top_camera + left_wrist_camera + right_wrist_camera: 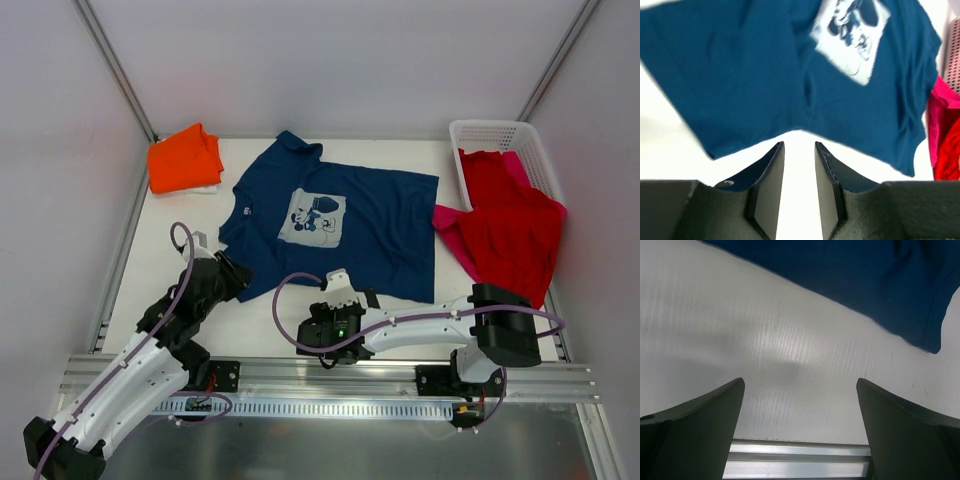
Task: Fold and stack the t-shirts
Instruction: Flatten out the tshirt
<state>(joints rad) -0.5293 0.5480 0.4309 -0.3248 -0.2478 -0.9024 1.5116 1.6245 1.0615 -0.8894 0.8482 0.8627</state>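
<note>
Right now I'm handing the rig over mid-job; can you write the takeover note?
Left gripper: slightly open, empty, at the navy shirt's edge.
Right gripper: wide open, empty, over the table just short of that shirt.
Orange shirt: folded, far left corner.
Red shirt and pink shirt: unfolded, spilling from the basket at right.
Done: orange and a white one under it. Left: fold navy (flat, print up), red and pink, then stack.
</note>
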